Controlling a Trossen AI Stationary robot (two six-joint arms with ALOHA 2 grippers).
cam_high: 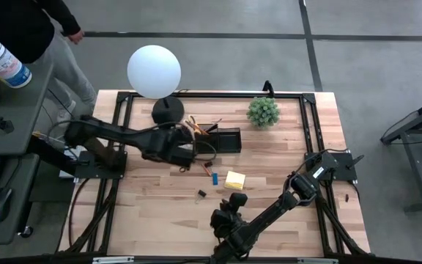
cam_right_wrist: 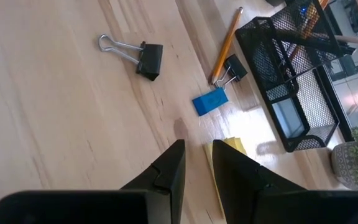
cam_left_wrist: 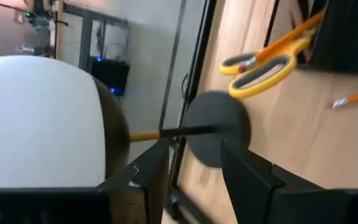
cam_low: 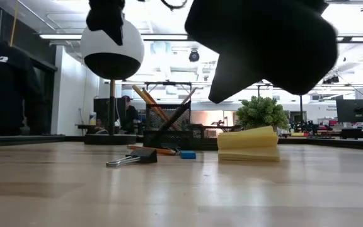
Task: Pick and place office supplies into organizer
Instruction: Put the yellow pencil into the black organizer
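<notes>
The black mesh organizer [cam_high: 224, 139] stands at the table's far middle, with yellow-handled scissors [cam_left_wrist: 261, 65] and orange pencils [cam_low: 149, 99] sticking up out of it. My left gripper [cam_high: 184, 149] hovers open at its left side, with nothing between the fingers [cam_left_wrist: 248, 182]. On the table lie a yellow sticky-note pad [cam_high: 234, 180], a blue eraser [cam_right_wrist: 209, 101], an orange pencil [cam_right_wrist: 227, 45] and two black clips [cam_right_wrist: 138, 56] [cam_right_wrist: 232, 68]. My right gripper [cam_right_wrist: 194, 168] hangs just near of the pad, its fingers a narrow gap apart, holding nothing.
A white globe lamp [cam_high: 154, 71] on a black base [cam_high: 168, 110] stands left of the organizer, close to my left gripper. A green plant [cam_high: 263, 111] sits to the organizer's right. A person [cam_high: 50, 29] stands beyond the far left corner.
</notes>
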